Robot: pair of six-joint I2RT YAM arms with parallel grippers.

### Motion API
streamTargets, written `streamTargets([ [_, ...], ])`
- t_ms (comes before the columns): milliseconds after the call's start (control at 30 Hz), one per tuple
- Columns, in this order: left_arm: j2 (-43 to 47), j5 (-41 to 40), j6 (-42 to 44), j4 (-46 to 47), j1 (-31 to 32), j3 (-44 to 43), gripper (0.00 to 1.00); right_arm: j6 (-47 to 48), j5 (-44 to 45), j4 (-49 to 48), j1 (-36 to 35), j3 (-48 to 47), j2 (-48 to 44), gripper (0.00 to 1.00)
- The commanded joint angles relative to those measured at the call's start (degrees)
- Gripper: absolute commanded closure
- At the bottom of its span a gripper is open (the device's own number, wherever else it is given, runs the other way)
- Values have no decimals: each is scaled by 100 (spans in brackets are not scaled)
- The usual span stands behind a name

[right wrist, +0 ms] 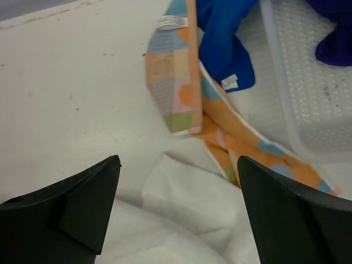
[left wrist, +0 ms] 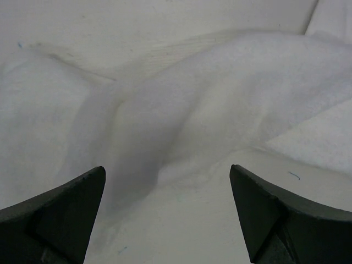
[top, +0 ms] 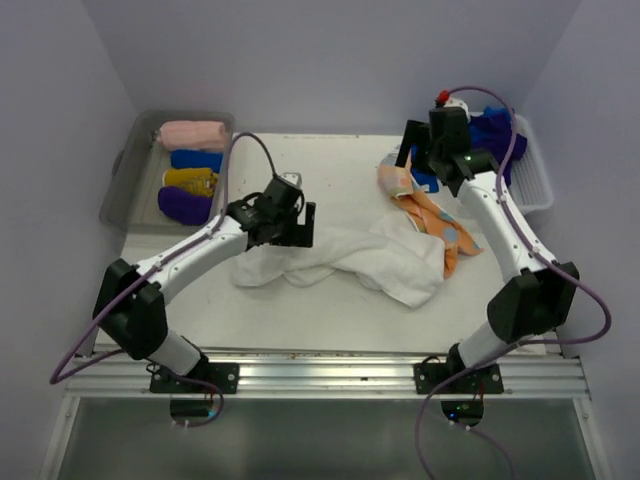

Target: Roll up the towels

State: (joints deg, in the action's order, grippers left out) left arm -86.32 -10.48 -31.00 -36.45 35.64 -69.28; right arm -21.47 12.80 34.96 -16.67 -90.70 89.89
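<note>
Presently, left tool (left wrist: 168, 176): fingers spread wide with nothing between them; it hangs just over the left part of the white towel (left wrist: 220, 99).
right tool (right wrist: 179, 162): fingers spread wide and empty, at the far right of the surface (top: 330, 320), above the far end of the orange towel (right wrist: 171, 91) and beside the basket (top: 540, 185).
white towel: unrolled and crumpled across the middle of the surface, with a raised fold running away from the left tool.
orange towel: unrolled, patterned with blue, green and pink patches; a twisted strip from near the basket to the white towel's right end, which it overlaps.
blue towel (right wrist: 223, 38): loose, draped over the basket's rim onto the surface, touching the orange towel.
dark cloth (right wrist: 335, 44): inside the basket; blue or purple, I cannot tell which.
basket: white lattice, at the far right edge of the surface.
tub (top: 122, 185): grey and see-through, at the far left; it holds four rolled towels in a row, the pink roll (top: 192, 134) farthest, then the blue roll (top: 196, 160), the yellow roll (top: 190, 181), and the purple roll (top: 184, 205) nearest.
</note>
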Motion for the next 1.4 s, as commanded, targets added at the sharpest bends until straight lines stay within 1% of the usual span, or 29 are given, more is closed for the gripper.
streamTargets([
  [0, -585, 266, -195, 471, 294, 204, 0, 135, 276, 371, 330, -299, 958, 7],
  [33, -1005, 257, -178, 498, 312, 160, 0, 135, 276, 380, 435, -439, 1239, 6],
  [67, -1201, 214, -178, 507, 321, 125, 0, 135, 259, 406, 480, -797, 1729, 5],
  [133, -1613, 204, -160, 638, 321, 90, 1, 109, 127, 529, 567, -1238, 2285, 4],
  [167, -1694, 239, -152, 708, 321, 98, 4, 91, 127, 599, 585, -1684, 2801, 4],
  [233, -1834, 388, -134, 910, 321, 142, 11, 4, 4, 696, 664, -2056, 3226, 4],
  [267, -1853, 432, -134, 972, 321, 160, 25, -32, -101, 705, 682, -2353, 3637, 4],
  [333, -1905, 442, -143, 999, 321, 169, 43, -120, -425, 767, 752, -2601, 3965, 6],
  [367, -1888, 442, -143, 990, 321, 177, 61, -198, -505, 784, 761, -2794, 4106, 14],
  [400, -1879, 407, -151, 982, 321, 178, 73, -234, -585, 793, 761, -2865, 4316, 19],
  [433, -1827, 389, -143, 938, 312, 178, 96, -260, -803, 784, 770, -2918, 4388, 30],
  [467, -1792, 371, -151, 929, 304, 186, 100, -278, -892, 793, 770, -3049, 4432, 69],
  [500, -1757, 363, -152, 894, 303, 195, 100, -287, -963, 889, 761, -3129, 4424, 89],
  [533, -1669, 345, -143, 876, 295, 195, 100, -305, -1024, 925, 779, -3191, 4354, 100],
  [600, -1563, 319, -134, 867, 286, 213, 100, -322, -1060, 855, 788, -3200, 4012, 100],
  [633, -1459, 319, -125, 859, 286, 213, 100, -322, -1008, 802, 805, -3174, 3549, 100],
  [733, -1274, 345, -99, 841, 286, 187, 100, -348, -762, 696, 1024, -3322, 2783, 100],
  [800, -1203, 380, -90, 850, 286, 195, 100, -384, -770, 783, 1209, -3743, 2587, 100],
  [833, -1168, 389, -90, 841, 286, 195, 100, -436, -796, 828, 1418, -3902, 2534, 100],
  [867, -1167, 406, -90, 832, 286, 178, 100, -454, -814, 915, 1516, -4242, 2464, 100],
  [933, -1159, 450, -90, 815, 286, 186, 100, -498, -692, 934, 1823, -4622, 2411, 100],
  [1033, -1159, 521, -108, 806, 295, 195, 100, -726, -410, 907, 2246, -4904, 2402, 100],
  [1100, -1133, 547, -125, 806, 295, 221, 100, -910, -305, 698, 2631, -4853, 2341, 100],
  [1200, -1097, 626, -134, 832, 295, 239, 100, -1271, -322, 161, 3010, -4589, 2384, 100],
  [1233, -1088, 652, -134, 832, 295, 230, 100, -1289, -339, 160, 3055, -4850, 2506, 100],
  [1267, -1097, 670, -134, 841, 295, 204, 100, -1280, -365, 369, 3081, -5105, 2725, 100],
  [1300, -1114, 696, -134, 841, 295, 178, 100, -1228, -418, 536, 3099, -5386, 3188, 100],
  [1333, -1123, 705, -125, 841, 295, 160, 100, -1219, -532, 695, 3099, -5841, 3437, 100],
  [1367, -1132, 714, -116, 841, 295, 82, 100, -1201, -628, 862, 3099, -5906, 3596, 95],
])
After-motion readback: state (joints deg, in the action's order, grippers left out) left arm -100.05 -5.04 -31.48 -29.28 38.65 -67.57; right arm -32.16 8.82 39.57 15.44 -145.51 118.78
